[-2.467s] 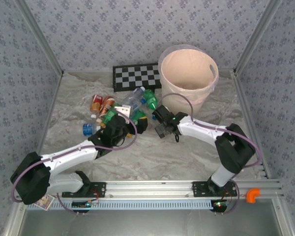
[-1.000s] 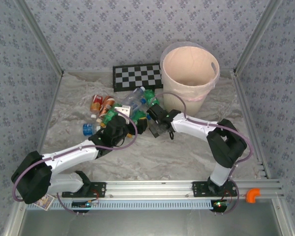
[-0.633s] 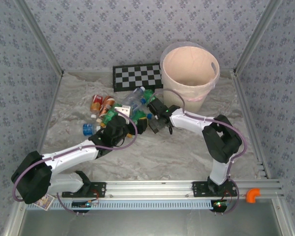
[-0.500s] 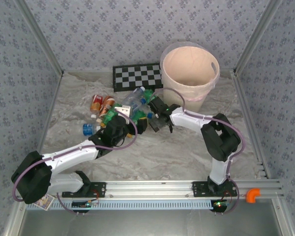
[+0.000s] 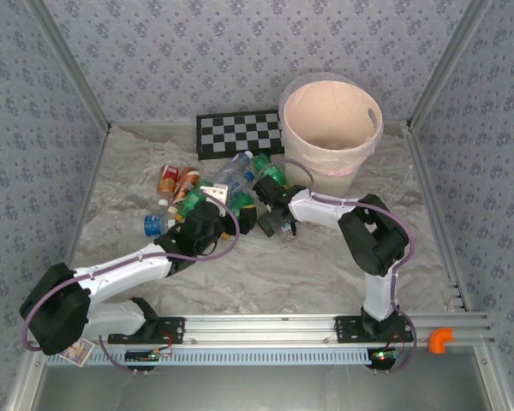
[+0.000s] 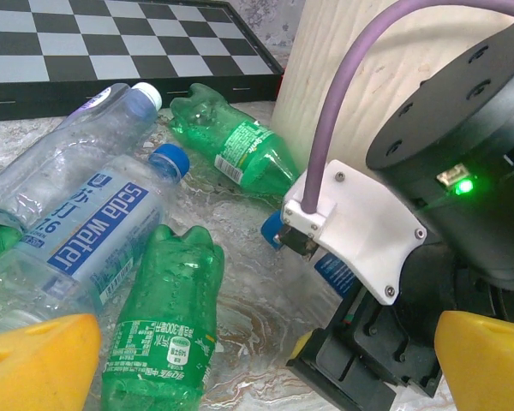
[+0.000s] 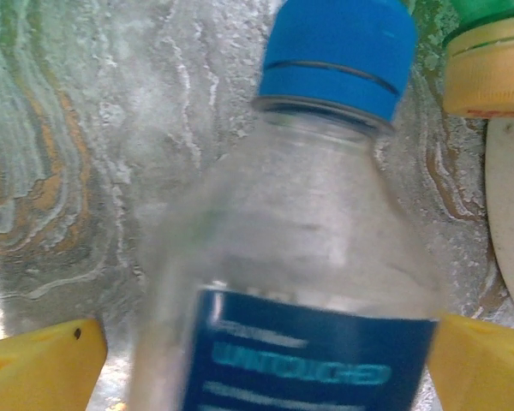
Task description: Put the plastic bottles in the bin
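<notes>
Several plastic bottles (image 5: 207, 184) lie in a heap left of the bin (image 5: 370, 145), a big peach bucket. My right gripper (image 5: 275, 224) points down at the heap's right edge. In the right wrist view it (image 7: 265, 368) is open, its yellow fingers (image 7: 43, 360) wide apart on either side of a clear bottle with a blue cap (image 7: 338, 56) and a dark blue label. My left gripper (image 5: 247, 214) sits just to the left, open (image 6: 261, 368), with a green bottle (image 6: 163, 334) lying between its fingers (image 6: 488, 360) and the right wrist (image 6: 463, 163) close ahead.
A flat checkerboard (image 5: 238, 133) lies behind the heap against the back wall. Two red-orange bottles (image 5: 176, 179) lie at the heap's far left. A soda-water bottle (image 6: 86, 231) and another green one (image 6: 236, 145) lie near the bin wall (image 6: 343, 68). Patterned walls enclose the table.
My right gripper has swung left from beside the bin to the heap's edge and come down over the clear blue-capped bottle. The left arm has stayed put.
</notes>
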`<state>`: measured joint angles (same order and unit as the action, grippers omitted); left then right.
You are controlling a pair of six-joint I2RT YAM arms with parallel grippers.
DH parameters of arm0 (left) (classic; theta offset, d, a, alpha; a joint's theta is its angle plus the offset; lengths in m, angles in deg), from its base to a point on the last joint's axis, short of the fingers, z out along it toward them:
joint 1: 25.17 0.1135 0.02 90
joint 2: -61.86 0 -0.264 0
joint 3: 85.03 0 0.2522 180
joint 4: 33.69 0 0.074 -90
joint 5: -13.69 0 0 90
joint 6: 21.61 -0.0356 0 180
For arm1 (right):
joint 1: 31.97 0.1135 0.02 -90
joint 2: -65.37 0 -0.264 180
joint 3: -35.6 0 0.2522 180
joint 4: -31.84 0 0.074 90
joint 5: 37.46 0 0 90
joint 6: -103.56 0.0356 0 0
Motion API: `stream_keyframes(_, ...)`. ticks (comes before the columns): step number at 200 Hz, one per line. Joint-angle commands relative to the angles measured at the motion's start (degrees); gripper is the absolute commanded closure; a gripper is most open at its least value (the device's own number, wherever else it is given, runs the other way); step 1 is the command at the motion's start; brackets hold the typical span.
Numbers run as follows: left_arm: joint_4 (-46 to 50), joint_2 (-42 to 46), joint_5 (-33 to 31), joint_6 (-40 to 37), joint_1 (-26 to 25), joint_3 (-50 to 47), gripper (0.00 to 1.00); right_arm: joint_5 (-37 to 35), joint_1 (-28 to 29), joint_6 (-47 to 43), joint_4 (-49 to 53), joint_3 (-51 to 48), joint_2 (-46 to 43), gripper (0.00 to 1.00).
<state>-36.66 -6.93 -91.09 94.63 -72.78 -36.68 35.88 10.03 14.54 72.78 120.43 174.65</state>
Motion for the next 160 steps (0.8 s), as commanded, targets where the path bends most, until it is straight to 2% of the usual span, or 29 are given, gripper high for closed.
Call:
stream_keyframes(1, -0.65, -0.25, 0.70, 0.83, 0.49, 0.98, 0.00, 1.95, 0.95, 2.22, 3.61, 1.25, -0.59, 0.08)
stream_keyframes(25, -0.59, -0.31, 0.57, 0.74, 0.49, 1.09, 0.00, 2.34, 0.52, 3.22, 4.13, 2.81, 0.53, 0.19)
stream_keyframes(44, -0.49, -0.05, 0.29, 0.48, 0.51, 1.09, 0.00, 2.52, 0.45, 3.81, 4.13, 3.37, 0.53, 0.32)
stream_keyframes(82, -0.43, 0.24, 0.32, 0.56, 0.46, 1.01, 0.00, 1.90, 1.10, 6.04, 3.74, 2.36, -3.38, 0.32)
stream_keyframes(160, -0.58, 0.15, 0.37, 0.72, 0.46, 0.90, 0.00, 1.20, 1.18, 10.97, 2.80, -2.23, -18.44, 0.36)
